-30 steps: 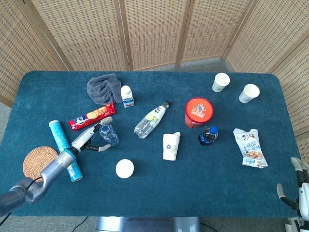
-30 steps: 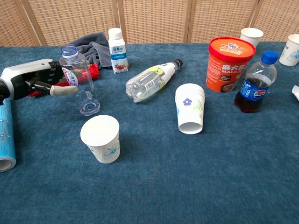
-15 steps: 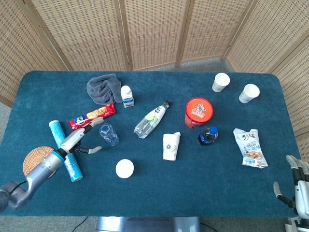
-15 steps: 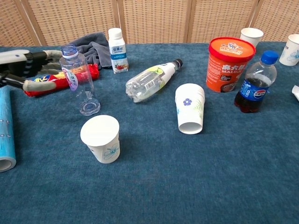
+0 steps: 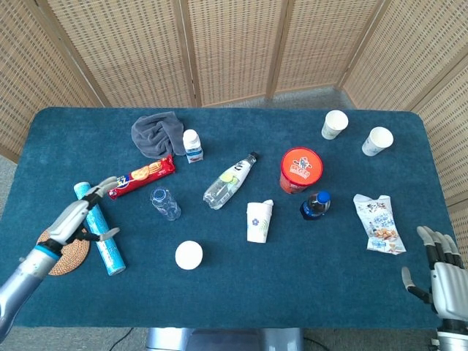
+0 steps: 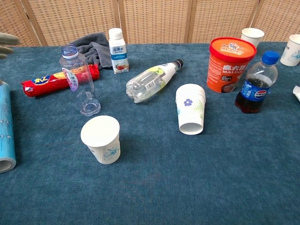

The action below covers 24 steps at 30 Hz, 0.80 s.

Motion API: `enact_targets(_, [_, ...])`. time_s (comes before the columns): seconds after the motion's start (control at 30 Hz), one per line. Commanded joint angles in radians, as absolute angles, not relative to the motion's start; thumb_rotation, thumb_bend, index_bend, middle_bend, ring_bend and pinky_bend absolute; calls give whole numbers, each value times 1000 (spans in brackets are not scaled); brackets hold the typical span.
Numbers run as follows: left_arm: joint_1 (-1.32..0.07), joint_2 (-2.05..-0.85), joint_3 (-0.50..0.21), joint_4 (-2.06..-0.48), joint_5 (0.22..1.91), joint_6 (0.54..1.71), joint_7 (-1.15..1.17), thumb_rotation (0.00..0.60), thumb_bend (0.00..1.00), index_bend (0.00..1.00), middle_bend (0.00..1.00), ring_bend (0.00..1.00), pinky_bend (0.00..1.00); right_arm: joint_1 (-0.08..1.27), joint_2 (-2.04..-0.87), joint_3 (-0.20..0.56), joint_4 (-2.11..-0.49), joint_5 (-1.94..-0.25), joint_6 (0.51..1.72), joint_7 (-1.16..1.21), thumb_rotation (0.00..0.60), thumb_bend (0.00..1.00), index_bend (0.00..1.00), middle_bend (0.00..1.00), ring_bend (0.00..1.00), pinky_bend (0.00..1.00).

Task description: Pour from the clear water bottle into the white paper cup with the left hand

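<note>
The clear water bottle point(image 5: 164, 202) point(image 6: 78, 80) stands upright and uncapped on the blue cloth, with nothing holding it. The white paper cup point(image 5: 189, 254) point(image 6: 101, 139) stands upright just in front of it, toward the table's near edge. My left hand point(image 5: 82, 214) hovers well to the left of the bottle, above the blue tube point(image 5: 100, 229), fingers spread and empty. In the chest view only a sliver of the left hand point(image 6: 6, 39) shows at the top left edge. My right hand point(image 5: 437, 265) is at the table's near right corner, fingers apart, holding nothing.
A red biscuit pack point(image 6: 56, 79), grey cloth point(image 5: 156, 132) and small white bottle point(image 6: 117, 44) lie behind the bottle. A label-wrapped bottle point(image 6: 151, 79) lies on its side mid-table. Tipped stacked cups point(image 6: 190, 115), orange tub point(image 6: 229, 57), cola bottle point(image 6: 257, 83), snack bag point(image 5: 378, 222), cork coaster point(image 5: 61, 245) are around.
My left hand has let go of the clear bottle and drawn back to the left, over the blue tube. The bottle stays upright. My right hand has moved slightly further into view.
</note>
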<state>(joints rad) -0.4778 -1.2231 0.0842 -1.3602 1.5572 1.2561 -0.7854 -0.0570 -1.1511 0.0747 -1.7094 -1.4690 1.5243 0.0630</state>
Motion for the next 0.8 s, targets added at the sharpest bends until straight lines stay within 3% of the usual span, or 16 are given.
enact_targets(0.03, [-409, -1190, 74, -1412, 1514, 1327, -692, 573, 335, 4, 0, 0, 0, -33, -1154, 83, -1721, -1458, 1497, 22, 600, 445, 0, 39, 0, 0])
enact_targets(0.27, [-315, -1102, 90, -1535, 1467, 1382, -490, 584, 370, 64, 0, 0, 27, 0, -1148, 92, -1737, -1443, 1463, -49, 600, 449, 0, 38, 0, 0])
enact_targets(0.8, [-189, -872, 124, -1836, 1330, 1384, -99, 575, 376, 79, 18, 0, 62, 16, -1155, 108, -1687, -1419, 1493, -174, 600, 457, 0, 29, 0, 0])
